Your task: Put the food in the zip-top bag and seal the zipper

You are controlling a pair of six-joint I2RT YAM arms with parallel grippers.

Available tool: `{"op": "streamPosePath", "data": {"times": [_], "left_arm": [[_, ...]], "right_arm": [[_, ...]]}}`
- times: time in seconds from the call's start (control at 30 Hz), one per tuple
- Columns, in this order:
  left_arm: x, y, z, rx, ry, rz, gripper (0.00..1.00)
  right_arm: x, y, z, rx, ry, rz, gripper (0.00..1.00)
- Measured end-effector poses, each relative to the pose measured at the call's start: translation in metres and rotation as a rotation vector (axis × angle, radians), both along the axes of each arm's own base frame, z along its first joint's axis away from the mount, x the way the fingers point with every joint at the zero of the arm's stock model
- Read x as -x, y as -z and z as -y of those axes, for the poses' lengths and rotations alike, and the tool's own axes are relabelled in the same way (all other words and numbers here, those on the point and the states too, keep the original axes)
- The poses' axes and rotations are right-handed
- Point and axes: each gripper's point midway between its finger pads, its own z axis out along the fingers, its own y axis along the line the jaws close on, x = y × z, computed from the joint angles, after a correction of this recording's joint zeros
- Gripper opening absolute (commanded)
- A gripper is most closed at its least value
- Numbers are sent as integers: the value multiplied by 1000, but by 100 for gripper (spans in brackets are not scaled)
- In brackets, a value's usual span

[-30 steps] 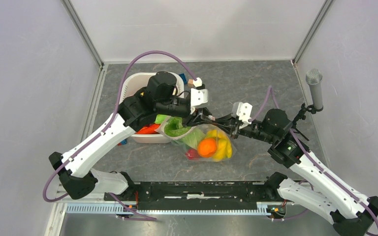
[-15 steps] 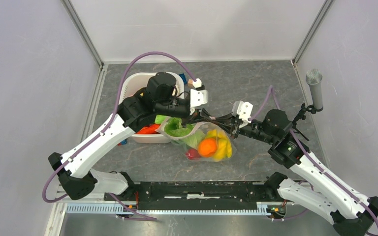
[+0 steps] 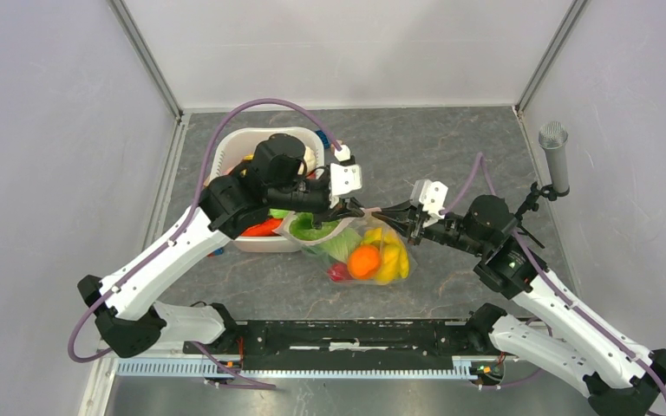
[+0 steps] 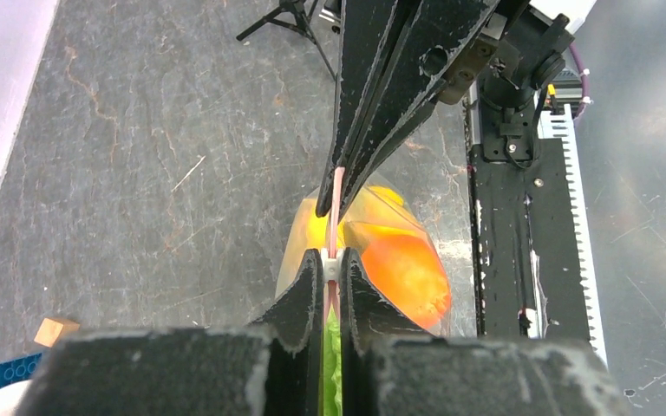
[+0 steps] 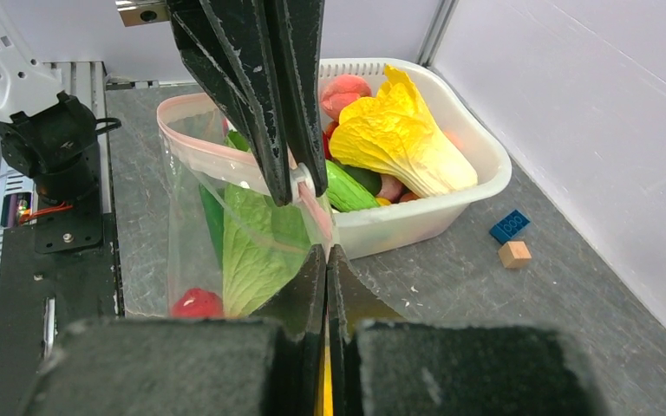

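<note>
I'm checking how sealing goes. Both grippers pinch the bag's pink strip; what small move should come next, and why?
Probably the left gripper should slide along the thin pink zipper strip, away from the right gripper, which anchors it. Both are shut on that strip, close together, and the mouth of the clear plastic bag beyond the left gripper gapes open.

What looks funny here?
The clear crinkly plastic bag's pink zipper strip gapes in a loop, though the left tool and right tool pinch it. A small wooden cube and blue brick lie loose beside the white plastic tub.
</note>
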Motion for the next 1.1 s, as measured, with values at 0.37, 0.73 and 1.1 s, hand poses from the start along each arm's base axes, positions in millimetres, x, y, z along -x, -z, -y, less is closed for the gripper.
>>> {"op": "streamPosePath", "data": {"times": [0.37,0.73,1.1], "left_arm": [[1,13,-16,-25,-52,13,2],[4,19,-29,-25,-90,22,2],[3,14,-7,-41,-18,-37,2]], "right_arm": [[2,1,8,-2,30,1,0],[9,7,4,18,-21,-12,51],[6,3,-11,89,-104,13,54]]}}
